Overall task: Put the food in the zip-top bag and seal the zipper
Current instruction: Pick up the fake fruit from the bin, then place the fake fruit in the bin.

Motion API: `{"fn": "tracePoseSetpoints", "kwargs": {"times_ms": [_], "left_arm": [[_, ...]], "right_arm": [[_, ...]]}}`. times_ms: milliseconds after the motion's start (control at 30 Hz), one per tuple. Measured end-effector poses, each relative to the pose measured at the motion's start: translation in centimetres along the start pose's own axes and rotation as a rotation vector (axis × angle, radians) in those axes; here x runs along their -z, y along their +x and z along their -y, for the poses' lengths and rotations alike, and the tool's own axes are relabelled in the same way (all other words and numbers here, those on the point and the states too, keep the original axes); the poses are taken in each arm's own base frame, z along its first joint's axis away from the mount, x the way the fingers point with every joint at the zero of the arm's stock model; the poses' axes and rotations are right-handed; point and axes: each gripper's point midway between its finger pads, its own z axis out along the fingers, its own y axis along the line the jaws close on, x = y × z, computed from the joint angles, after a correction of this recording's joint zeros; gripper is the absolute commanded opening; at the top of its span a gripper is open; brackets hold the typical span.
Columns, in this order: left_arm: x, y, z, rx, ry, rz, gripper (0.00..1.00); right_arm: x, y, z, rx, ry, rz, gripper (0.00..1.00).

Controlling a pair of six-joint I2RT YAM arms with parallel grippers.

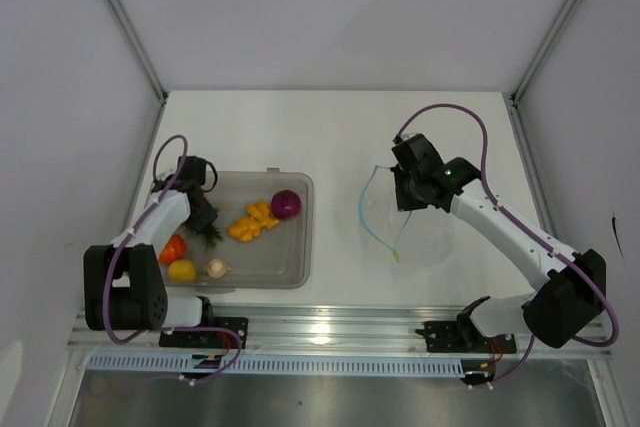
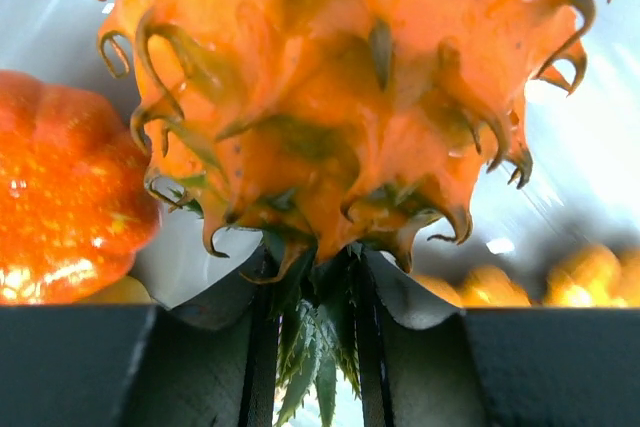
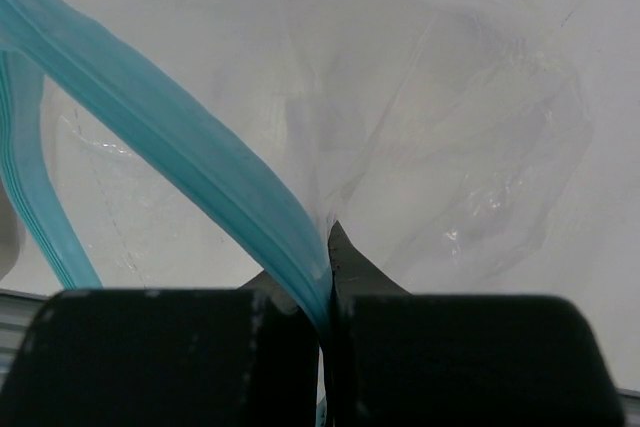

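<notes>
My left gripper (image 1: pixel 203 215) is inside the grey tub (image 1: pixel 300 247), shut on the green leaves (image 2: pixel 320 347) of a spiky orange fruit (image 2: pixel 340 87) that fills the left wrist view. A red-orange fruit (image 2: pixel 60 197) lies beside it. In the tub lie a purple onion (image 1: pixel 286 204), orange pieces (image 1: pixel 252 222), a yellow lemon (image 1: pixel 182 270) and a pale garlic bulb (image 1: pixel 216 268). My right gripper (image 1: pixel 405 195) is shut on the blue zipper (image 3: pixel 200 167) of the clear zip-top bag (image 3: pixel 430 127), holding its mouth open toward the left on the table (image 1: pixel 340 127).
The tub stands at the front left of the white table. Grey walls enclose the table on the left, back and right. A metal rail (image 1: pixel 340 332) runs along the near edge by the arm bases.
</notes>
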Motion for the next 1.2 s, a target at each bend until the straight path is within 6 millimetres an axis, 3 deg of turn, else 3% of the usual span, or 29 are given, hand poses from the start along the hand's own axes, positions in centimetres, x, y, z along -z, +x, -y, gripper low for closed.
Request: {"fn": "tracePoseSetpoints", "kwargs": {"times_ms": [133,267,367,500,667,767,867,1000,1200], "left_arm": [[2.3,-0.3,1.0,-0.008,0.111,0.019,0.04],[7.1,-0.6,2.6,-0.041,0.299,0.102,0.04],[11.0,0.7,4.0,-0.114,0.464,0.133,0.07],[15.1,3.8,5.9,-0.256,0.680,0.087,0.11],[20.3,9.3,8.2,-0.495,0.991,-0.063,0.15],[24.5,13.2,8.7,-0.662,1.186,-0.170,0.17],[27.8,15.7,8.6,-0.777,1.336,-0.261,0.21],[29.6,18.2,8.7,-0.861,1.432,-0.392,0.24],[29.3,21.5,9.6,-0.938,1.400,-0.625,0.25]], "right_arm": [[0.1,0.1,0.1,-0.001,0.001,-0.004,0.00],[0.2,0.3,0.2,0.001,0.005,-0.013,0.00],[0.5,0.3,0.3,0.003,0.010,-0.018,0.00],[0.6,-0.6,0.4,0.004,0.023,-0.008,0.00],[0.0,-1.4,0.9,0.019,0.055,-0.007,0.00],[-0.2,-1.5,1.2,0.038,0.073,-0.010,0.00],[-0.2,-1.4,1.5,0.055,0.094,-0.007,0.00],[0.1,-1.4,1.0,0.088,0.107,0.009,0.00],[1.2,-0.5,-0.4,0.124,0.081,0.046,0.00]]}}
